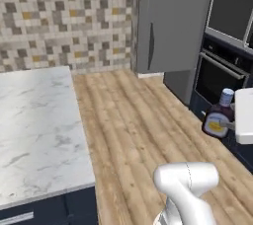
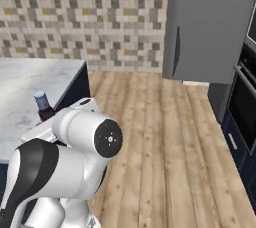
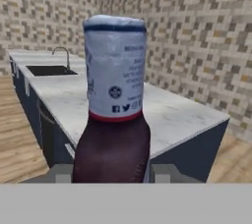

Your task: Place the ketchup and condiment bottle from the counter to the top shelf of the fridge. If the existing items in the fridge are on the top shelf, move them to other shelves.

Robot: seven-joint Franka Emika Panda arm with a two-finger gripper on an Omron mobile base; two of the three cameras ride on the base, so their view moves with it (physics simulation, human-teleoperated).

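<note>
While the bottle (image 3: 115,115) is carried clear of the marble counter (image 1: 34,125), it is pinched at its dark lower body between the two fingers of the gripper (image 3: 112,173), one finger being seen on each side of it in the hand view. Its white cap end with printed lettering is pointed away from the hand. In the left base view the bottle (image 1: 218,115), dark with a yellow label and a pale cap, is seen held above the wooden floor (image 1: 143,120), in front of the dark oven (image 1: 220,73). The grey fridge (image 1: 168,21) is shown with its door open, well apart from the bottle. A sink (image 3: 49,70) with a faucet is set in the far counter.
</note>
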